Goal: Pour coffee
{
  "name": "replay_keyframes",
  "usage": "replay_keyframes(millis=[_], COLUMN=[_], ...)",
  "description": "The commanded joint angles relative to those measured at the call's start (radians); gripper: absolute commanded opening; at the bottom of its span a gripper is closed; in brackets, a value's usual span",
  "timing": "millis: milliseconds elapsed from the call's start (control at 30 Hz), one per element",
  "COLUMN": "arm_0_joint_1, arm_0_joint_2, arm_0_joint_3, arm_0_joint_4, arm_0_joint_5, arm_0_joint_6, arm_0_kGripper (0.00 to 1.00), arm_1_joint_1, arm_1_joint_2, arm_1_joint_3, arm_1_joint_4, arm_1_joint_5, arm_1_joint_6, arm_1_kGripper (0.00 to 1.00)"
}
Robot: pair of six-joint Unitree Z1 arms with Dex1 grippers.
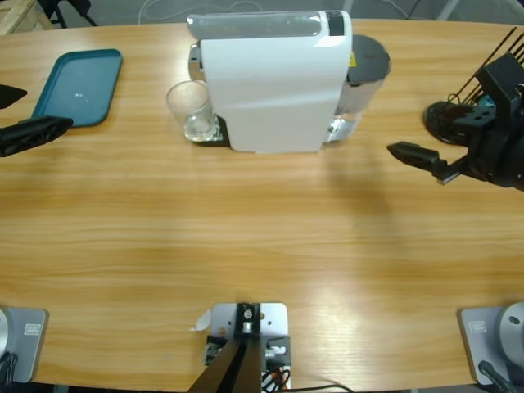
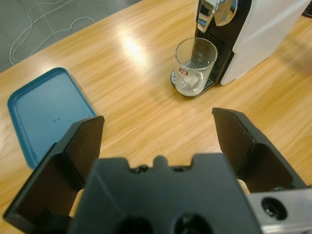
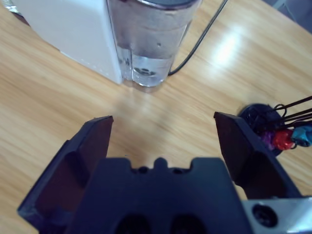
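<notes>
A clear glass (image 1: pixel 190 110) (image 2: pixel 195 66) stands on the drip tray under the spout of the white coffee machine (image 1: pixel 270 82) (image 2: pixel 263 29). It looks empty, and the coffee is out of view. My left gripper (image 1: pixel 45 108) (image 2: pixel 158 119) is open at the table's left edge. It points toward the glass from well short of it and holds nothing. My right gripper (image 1: pixel 416 137) (image 3: pixel 163 119) hangs open to the right of the machine. It faces the machine's clear water tank (image 3: pixel 146 39) (image 1: pixel 364 70) with nothing between its jaws.
A teal tray (image 1: pixel 78 86) (image 2: pixel 44 112) lies at the back left, near the left gripper. A black wire capsule holder (image 1: pixel 449 119) (image 3: pixel 273 131) with coloured capsules stands just beside the right gripper. A dark cable (image 3: pixel 200 39) runs behind the tank.
</notes>
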State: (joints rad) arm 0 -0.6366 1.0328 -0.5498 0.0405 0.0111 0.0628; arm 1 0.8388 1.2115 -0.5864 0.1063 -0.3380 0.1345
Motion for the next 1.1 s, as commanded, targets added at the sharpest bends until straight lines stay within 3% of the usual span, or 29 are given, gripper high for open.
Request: replay_keyframes(millis=[33, 233, 267, 300, 333, 367, 667, 833, 1100], arm_0_joint_1=[0.005, 0.005, 0.005, 0.005, 0.005, 0.005, 0.005, 0.005, 0.005], arm_0_joint_2=[-0.005, 0.009, 0.013, 0.017, 0.02, 0.022, 0.068, 0.08, 0.082], arm_0_joint_3=[0.037, 0.037, 0.037, 0.036, 0.035, 0.034, 0.025, 0.021, 0.021], arm_0_joint_4=[0.009, 0.009, 0.009, 0.009, 0.009, 0.009, 0.009, 0.009, 0.01], arm_0_joint_5=[0.02, 0.021, 0.021, 0.021, 0.021, 0.021, 0.021, 0.021, 0.021], arm_0_joint_6=[-0.023, -0.023, -0.024, -0.024, -0.026, -0.028, -0.036, -0.04, -0.041], arm_0_kGripper=[0.959, 0.961, 0.959, 0.959, 0.959, 0.959, 0.959, 0.959, 0.959], arm_1_joint_1=[-0.078, -0.159, -0.169, -0.172, -0.173, -0.173, -0.239, -0.24, -0.225], arm_1_joint_2=[-0.045, -0.054, -0.044, -0.036, -0.027, -0.012, 0.212, 0.356, 0.44], arm_1_joint_3=[-0.071, -0.229, -0.286, -0.331, -0.37, -0.417, -0.563, -0.723, -0.889], arm_1_joint_4=[0.131, 0.248, 0.281, 0.307, 0.326, 0.35, 0.359, 0.447, 0.534], arm_1_joint_5=[0.115, 0.275, 0.301, 0.312, 0.324, 0.324, 0.358, 0.36, 0.343], arm_1_joint_6=[-0.002, -0.094, -0.11, -0.121, -0.134, -0.146, -0.359, -0.392, -0.4], arm_1_kGripper=[0.998, 0.976, 0.792, 0.523, 0.184, 0.0, 0.0, 0.0, 0.0])
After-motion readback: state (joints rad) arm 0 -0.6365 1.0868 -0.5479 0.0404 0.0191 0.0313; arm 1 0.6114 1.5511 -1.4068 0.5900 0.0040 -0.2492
